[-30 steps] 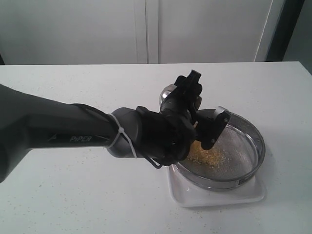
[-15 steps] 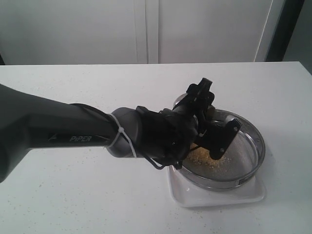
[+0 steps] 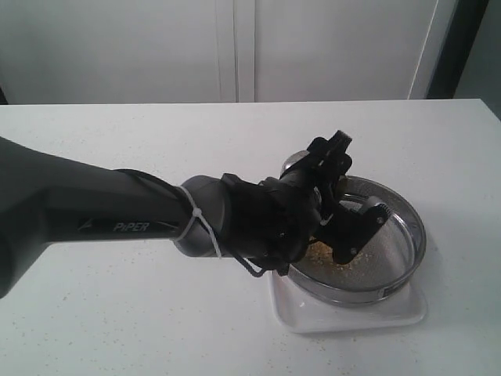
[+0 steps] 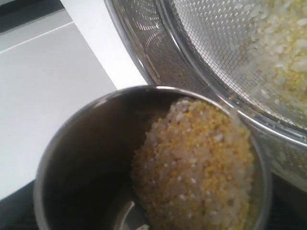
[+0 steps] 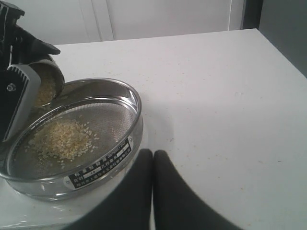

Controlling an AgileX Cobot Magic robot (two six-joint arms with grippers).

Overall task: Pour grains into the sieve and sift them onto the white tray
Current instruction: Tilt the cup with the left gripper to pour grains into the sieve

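We see the left tool gripping a small steel cup between its jaws, reaching across to the right half of the bench. The cup is tipped toward the sieve, its lip over the sieve's near rim. In the left wrist view the grains are heaped against the lower side of the cup, up to the lip: fine yellow bits mixed with coarser pale ones. A loose patch of grains already lies on the mesh, toward the side nearest the cup. The sieve rests on the white tray, whose corners and edge show around it. The right tool is closed with its fingers pressed together, empty, held well above the bench away from the sieve and not touching it.
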